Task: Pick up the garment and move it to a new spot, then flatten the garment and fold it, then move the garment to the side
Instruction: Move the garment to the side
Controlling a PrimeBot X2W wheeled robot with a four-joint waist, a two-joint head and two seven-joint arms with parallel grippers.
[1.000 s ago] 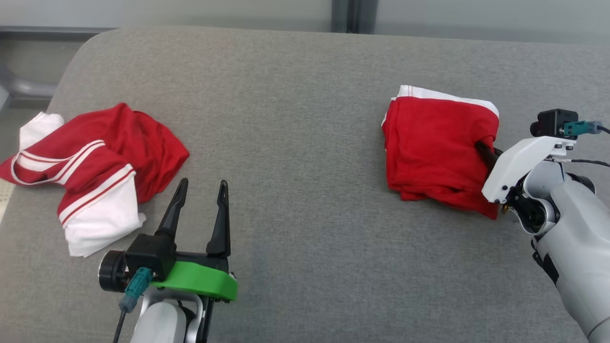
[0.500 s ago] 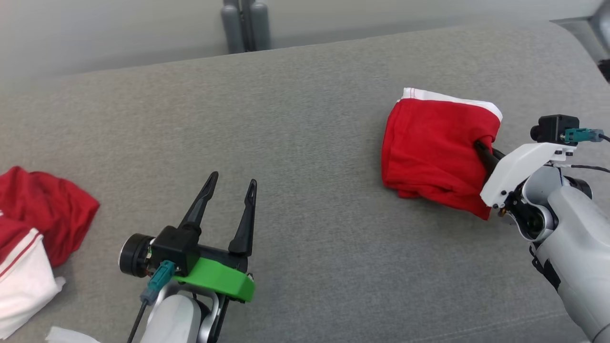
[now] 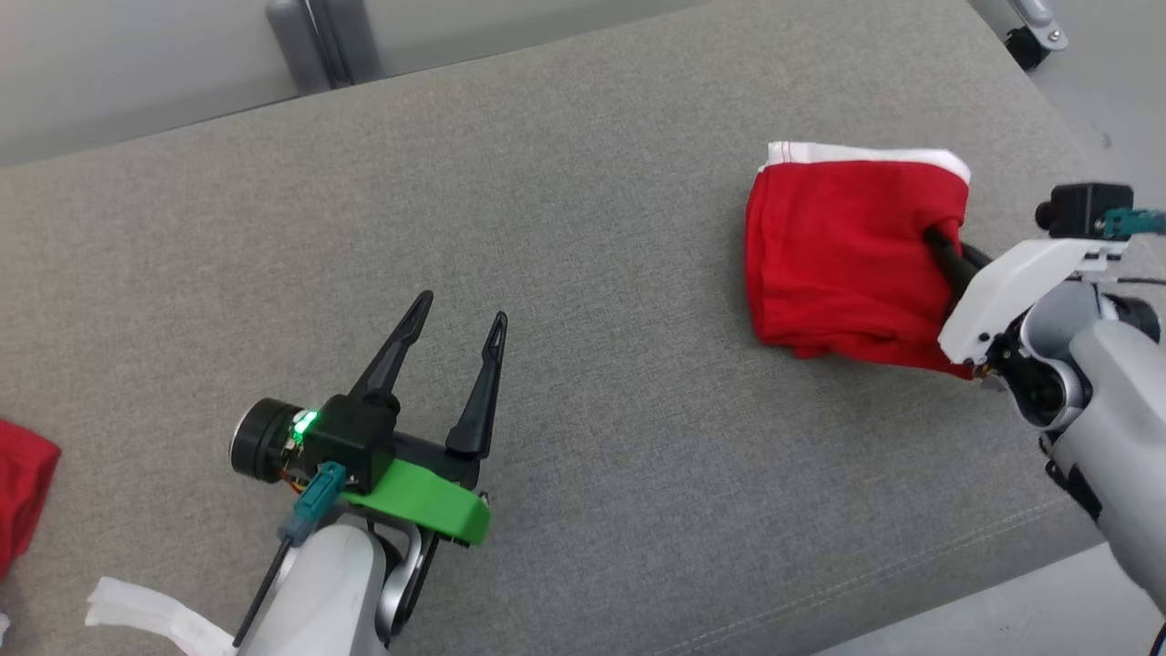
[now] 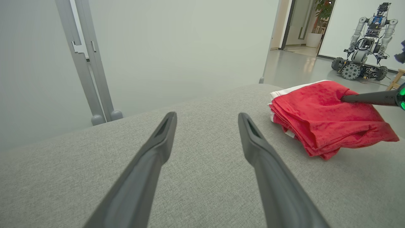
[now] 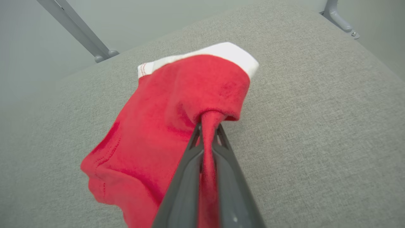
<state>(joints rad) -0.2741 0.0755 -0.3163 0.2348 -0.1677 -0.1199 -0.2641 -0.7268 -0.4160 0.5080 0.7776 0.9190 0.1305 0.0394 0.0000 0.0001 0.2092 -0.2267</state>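
Folded garment (image 3: pixel 847 255): red, with a white band along its far edge. It lies at the right of the head frame on the grey fabric surface (image 3: pixel 583 182), close to that surface's right end. In the left wrist frame several stacked layers show along its near side. The stack is roughly square. The top layer is drawn up into a small peak where it is gripped.

Right tool (image 3: pixel 934 239): jaws narrow, pinched on a fold of red cloth at the garment's right side. In the right wrist frame a strip of that cloth runs down between the two dark fingers (image 5: pixel 186 177).

Left tool (image 3: pixel 463 307): jaws wide, nothing between them. It sits lower centre-left in the head frame, over bare surface and well apart from the garment. Contact with the surface — none.

Surroundings:
- A second red cloth (image 3: pixel 23 492) shows at the left edge of the head frame.
- A white strip (image 3: pixel 155 615) lies in the lower left corner.
- Grey upright posts (image 3: pixel 319 41) stand beyond the far edge, upper left.
- A castor (image 3: pixel 1034 41) shows at the upper right.
- Another wheeled robot (image 4: pixel 364 47) stands on the floor, upper right of the left wrist frame.

Bare grey fabric lies between the left tool and the garment.
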